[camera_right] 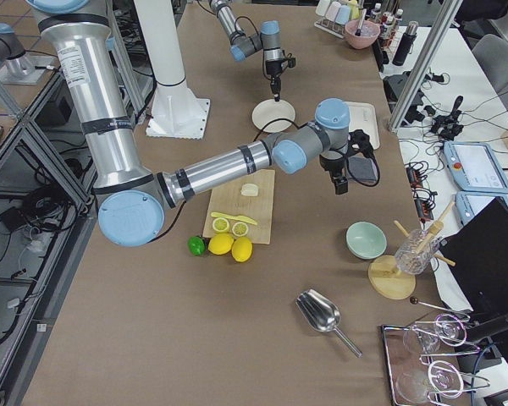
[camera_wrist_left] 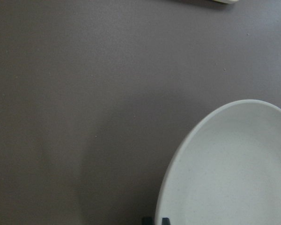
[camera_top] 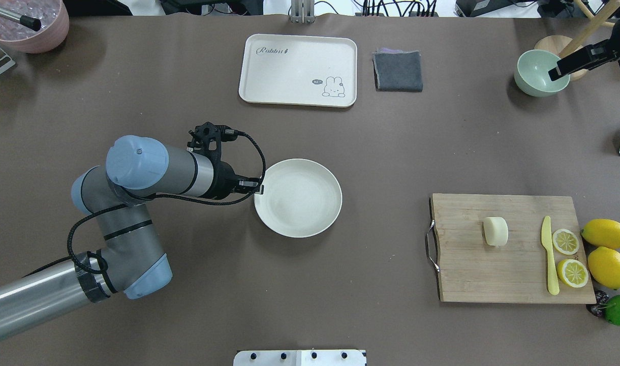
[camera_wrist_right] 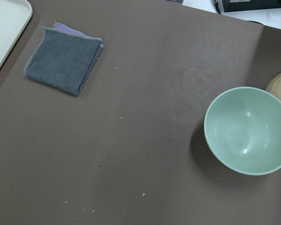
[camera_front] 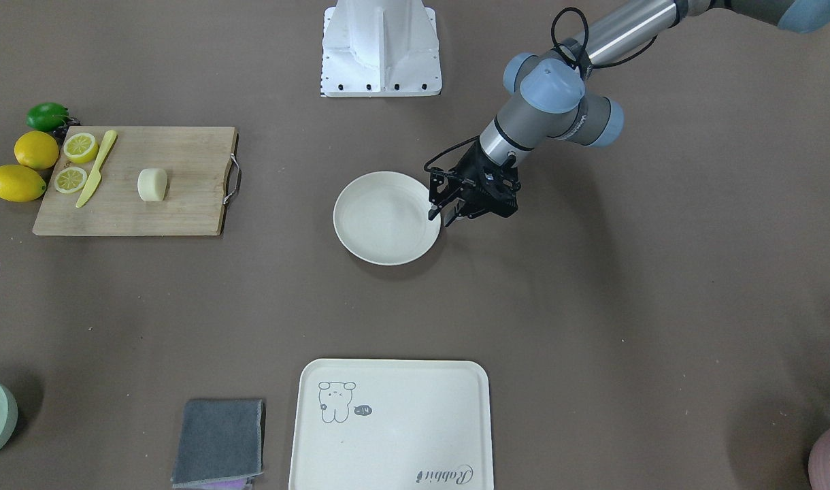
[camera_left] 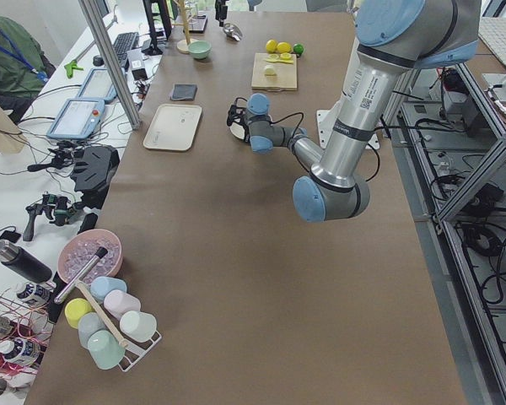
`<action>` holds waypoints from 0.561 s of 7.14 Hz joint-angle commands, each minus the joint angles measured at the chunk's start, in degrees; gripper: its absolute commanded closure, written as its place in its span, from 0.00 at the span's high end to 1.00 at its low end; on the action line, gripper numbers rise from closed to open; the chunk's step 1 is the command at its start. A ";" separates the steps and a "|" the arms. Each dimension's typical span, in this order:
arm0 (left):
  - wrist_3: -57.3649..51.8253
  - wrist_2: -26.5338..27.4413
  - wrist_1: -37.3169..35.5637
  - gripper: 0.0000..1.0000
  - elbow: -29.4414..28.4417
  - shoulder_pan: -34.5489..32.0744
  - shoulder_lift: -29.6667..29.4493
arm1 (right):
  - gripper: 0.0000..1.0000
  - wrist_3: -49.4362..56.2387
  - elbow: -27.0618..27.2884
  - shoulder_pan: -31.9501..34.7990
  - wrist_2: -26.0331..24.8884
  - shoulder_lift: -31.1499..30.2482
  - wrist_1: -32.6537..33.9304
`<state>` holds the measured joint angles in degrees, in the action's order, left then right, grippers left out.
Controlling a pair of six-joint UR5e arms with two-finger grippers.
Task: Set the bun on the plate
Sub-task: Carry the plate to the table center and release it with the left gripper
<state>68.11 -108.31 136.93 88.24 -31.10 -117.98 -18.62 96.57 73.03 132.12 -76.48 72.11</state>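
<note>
The bun (camera_front: 152, 184), small and pale cream, lies on a wooden cutting board (camera_front: 184, 204) and nothing touches it; the overhead view also shows the bun (camera_top: 495, 231). The round off-white plate (camera_front: 386, 218) sits empty mid-table. My left gripper (camera_front: 441, 215) is at the plate's rim on the robot's left side. In the left wrist view its dark fingertips (camera_wrist_left: 148, 220) stand close together with the plate (camera_wrist_left: 239, 168) rim between them. My right gripper (camera_top: 554, 73) hangs far from the bun, above the green bowl (camera_top: 536, 76); I cannot tell whether it is open or shut.
On the board beside the bun lie a yellow knife (camera_front: 96, 169) and two lemon halves (camera_front: 79, 147); whole lemons (camera_front: 17, 182) and a lime (camera_front: 47, 116) sit past its end. A rabbit tray (camera_top: 289, 66) and a grey cloth (camera_top: 398, 71) lie at the far edge.
</note>
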 commanded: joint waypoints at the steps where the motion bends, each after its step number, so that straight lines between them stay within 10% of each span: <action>1: 0.00 0.03 0.89 0.97 0.18 -0.53 0.20 | 1.00 -0.02 -0.41 -0.70 -0.19 0.10 -1.09; 4: -0.87 -0.58 0.62 0.97 1.06 -8.06 2.82 | 1.00 -0.10 -0.68 -1.58 -0.11 1.24 -0.39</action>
<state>67.71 -108.46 137.66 88.91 -35.80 -116.73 -18.69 96.00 71.75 131.95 -75.78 71.54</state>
